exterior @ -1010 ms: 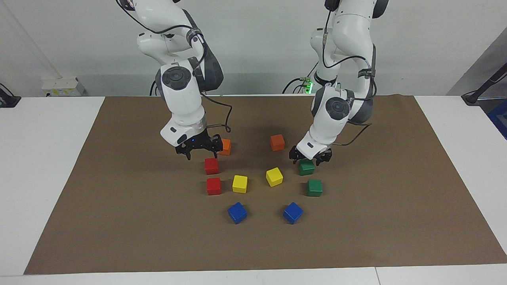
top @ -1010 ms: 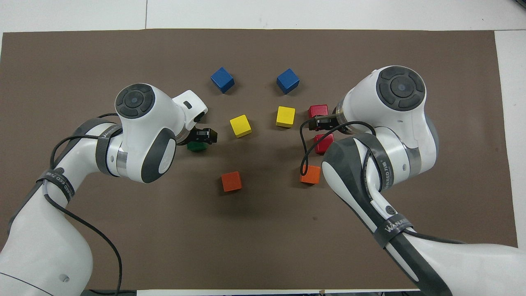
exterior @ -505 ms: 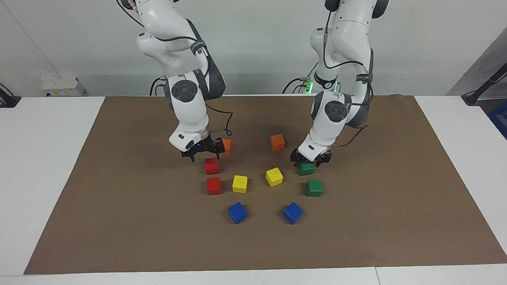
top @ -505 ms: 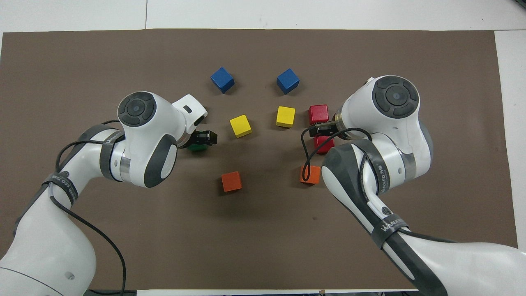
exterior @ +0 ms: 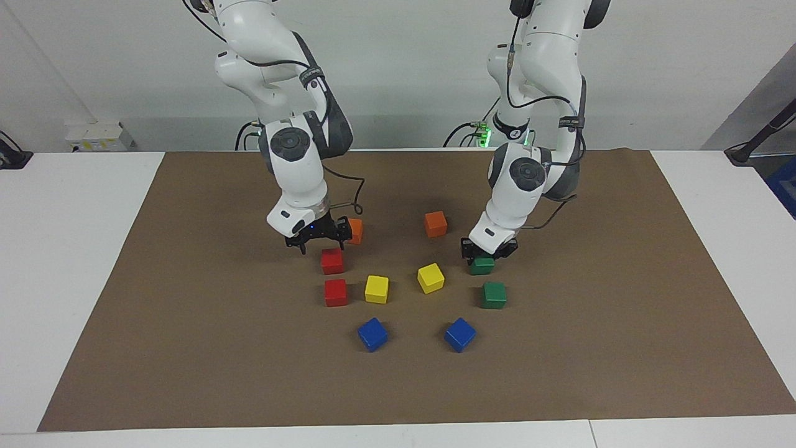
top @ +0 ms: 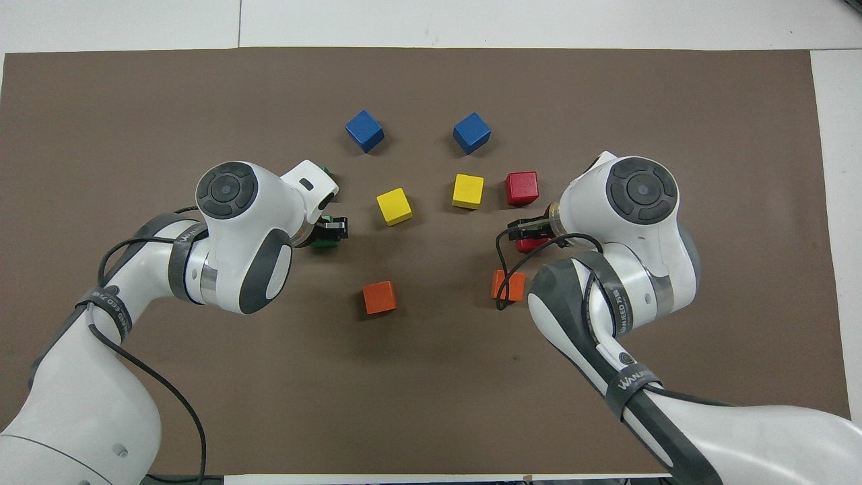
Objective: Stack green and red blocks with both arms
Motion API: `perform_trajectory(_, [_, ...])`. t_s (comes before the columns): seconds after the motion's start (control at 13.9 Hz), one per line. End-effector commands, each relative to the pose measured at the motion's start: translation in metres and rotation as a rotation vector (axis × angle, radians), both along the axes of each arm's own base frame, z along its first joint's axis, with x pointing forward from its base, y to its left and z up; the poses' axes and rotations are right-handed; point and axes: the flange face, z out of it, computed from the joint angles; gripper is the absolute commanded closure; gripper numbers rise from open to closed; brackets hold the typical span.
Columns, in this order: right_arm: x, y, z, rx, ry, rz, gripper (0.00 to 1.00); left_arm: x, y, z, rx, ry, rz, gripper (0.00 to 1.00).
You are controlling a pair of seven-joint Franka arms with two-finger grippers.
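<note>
Two green blocks lie toward the left arm's end of the mat. My left gripper [exterior: 489, 251] [top: 331, 230] is down on the one nearer the robots [exterior: 482, 266] [top: 325, 242] and shut on it. The other green block [exterior: 494, 295] [top: 326, 171] rests free, mostly hidden under the wrist in the overhead view. Two red blocks lie toward the right arm's end. My right gripper [exterior: 318, 242] [top: 528, 232] hangs open just over the nearer red block [exterior: 332, 261] [top: 532, 244]. The farther red block [exterior: 336, 292] [top: 522, 188] stands alone.
On the brown mat [exterior: 186, 348] are two orange cubes [exterior: 355, 230] [exterior: 436, 223] nearest the robots, two yellow cubes [exterior: 376, 289] [exterior: 430, 277] between the red and green pairs, and two blue cubes [exterior: 372, 333] [exterior: 459, 334] farthest out.
My left gripper has closed on the nearer green block. The right gripper has come lower and drawn back over the nearer red block, still open.
</note>
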Motion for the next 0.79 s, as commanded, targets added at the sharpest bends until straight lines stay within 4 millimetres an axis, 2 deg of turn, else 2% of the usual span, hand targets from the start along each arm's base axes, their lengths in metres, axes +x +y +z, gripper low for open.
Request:
perform_trajectory(0.0, [-0.001, 0.009, -0.009, 0.009, -0.016, -0.019, 0.03, 0.000, 0.008, 0.012, 0.002, -0.012, 0.018, 1.00])
perform_trajectory(0.07, [-0.002, 0.013, -0.013, 0.009, -0.015, -0.013, 0.03, 0.003, 0.018, 0.023, 0.002, -0.009, 0.030, 1.00])
perform_trajectory(0.14, [-0.003, 0.015, -0.017, 0.008, -0.012, -0.012, 0.03, 0.007, 0.036, 0.040, 0.002, -0.008, 0.052, 1.00])
perform_trajectory(0.22, [-0.001, 0.014, -0.018, 0.010, -0.017, -0.013, 0.03, 0.010, 0.060, 0.059, 0.001, -0.008, 0.069, 1.00])
perform_trajectory(0.36, [-0.001, 0.015, -0.025, 0.010, -0.013, -0.010, 0.03, 0.015, 0.108, 0.081, 0.004, 0.003, 0.092, 1.00])
perform_trajectory(0.51, [0.000, 0.014, -0.029, 0.011, -0.015, -0.012, 0.03, 0.020, 0.167, 0.091, 0.005, 0.011, 0.054, 1.00])
perform_trajectory(0.65, [0.001, 0.014, -0.032, 0.012, -0.017, -0.014, 0.03, 0.021, 0.228, 0.092, 0.004, 0.016, 0.031, 1.00])
perform_trajectory(0.72, [0.001, 0.014, -0.034, 0.014, -0.019, -0.014, 0.03, 0.019, 0.249, 0.090, 0.003, 0.018, 0.031, 1.00])
